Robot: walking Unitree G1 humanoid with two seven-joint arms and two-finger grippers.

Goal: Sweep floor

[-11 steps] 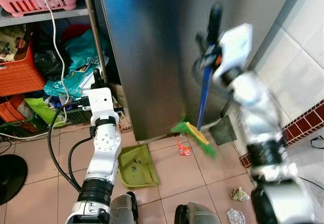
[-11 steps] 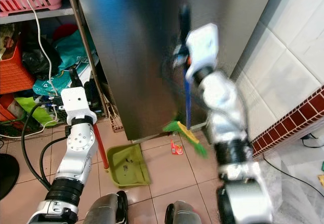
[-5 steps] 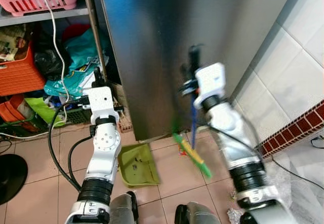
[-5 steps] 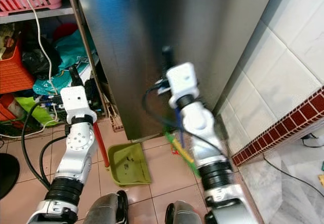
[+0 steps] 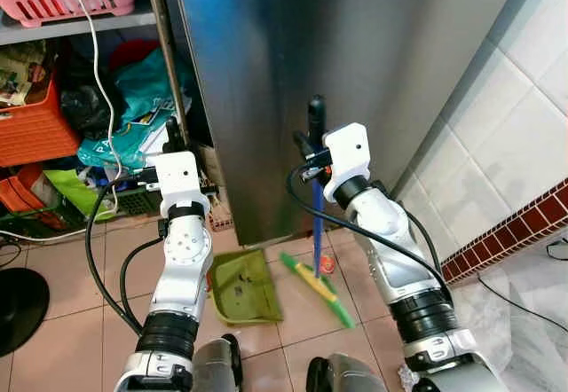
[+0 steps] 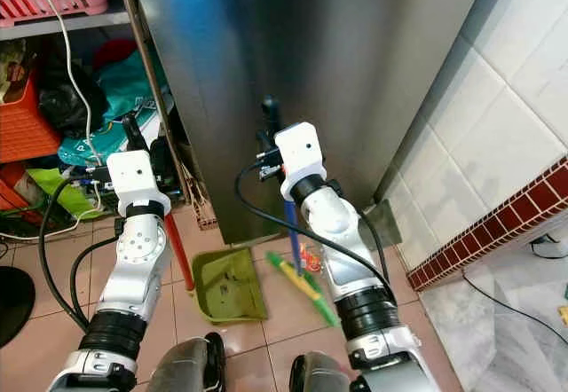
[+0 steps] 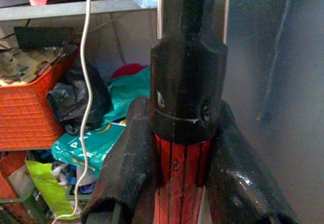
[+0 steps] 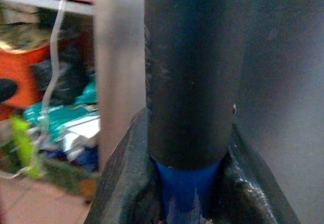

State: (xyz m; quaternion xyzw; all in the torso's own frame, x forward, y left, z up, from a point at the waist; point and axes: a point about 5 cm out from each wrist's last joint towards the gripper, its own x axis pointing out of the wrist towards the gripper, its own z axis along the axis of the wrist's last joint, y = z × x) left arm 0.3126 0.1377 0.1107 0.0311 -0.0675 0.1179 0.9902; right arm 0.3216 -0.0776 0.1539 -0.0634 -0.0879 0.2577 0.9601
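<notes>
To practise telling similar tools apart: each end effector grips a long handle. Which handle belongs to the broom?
The blue handle in the right end effector: it ends at the green broom head. The left end effector grips the dustpan's red handle.

Two silver jointed arms carry white boxy wrist housings, looping black cables, black collars and long black fingers.

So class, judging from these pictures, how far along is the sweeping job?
Done: both tools are gripped, the left claw shut on the dustpan handle and the right claw shut on the broom. In hand: its green bristles sit beside the green dustpan. Left: a red scrap lies behind the broom, and a crumpled scrap near the robot's right leg.
</notes>
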